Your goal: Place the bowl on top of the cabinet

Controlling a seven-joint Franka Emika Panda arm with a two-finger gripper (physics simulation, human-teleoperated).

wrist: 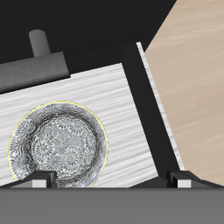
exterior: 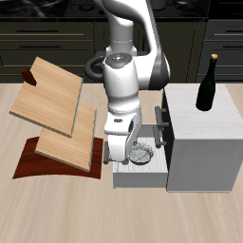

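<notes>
A: Wrist view first. What sits nearest?

B: Two dark fingers [wrist: 40, 179], spread wide, with nothing between them. They hang over the open drawer [wrist: 105, 96] and straddle more than the bowl [wrist: 58, 146], which lies under one finger, not centred in the gap. I judge the gripper [wrist: 111, 179] is lining up to pinch the bowl's rim, since a shallow bowl offers no other hold.

A: And the bowl itself?

B: It rests on the slatted drawer floor, speckled grey-white, upright, much narrower than the drawer. A dark handle [wrist: 37, 59] stands just past the drawer front.

A: Now the exterior view, front to back.

B: Lower centre of the frame, the drawer is pulled out toward the left of the frame with the bowl in it, under the arm [exterior: 128, 81]. Just beside the drawer, at the right of the frame, the cabinet [exterior: 204, 142] has a flat pale top. A dark bottle [exterior: 207, 84] stands on its rear part, so the nearer part seems the free spot for the bowl.

A: The left of the frame?

B: Wooden boards [exterior: 57, 114], leaning, well apart from the cabinet.

A: Any writing?

B: No brand or label is readable on anything.
</notes>
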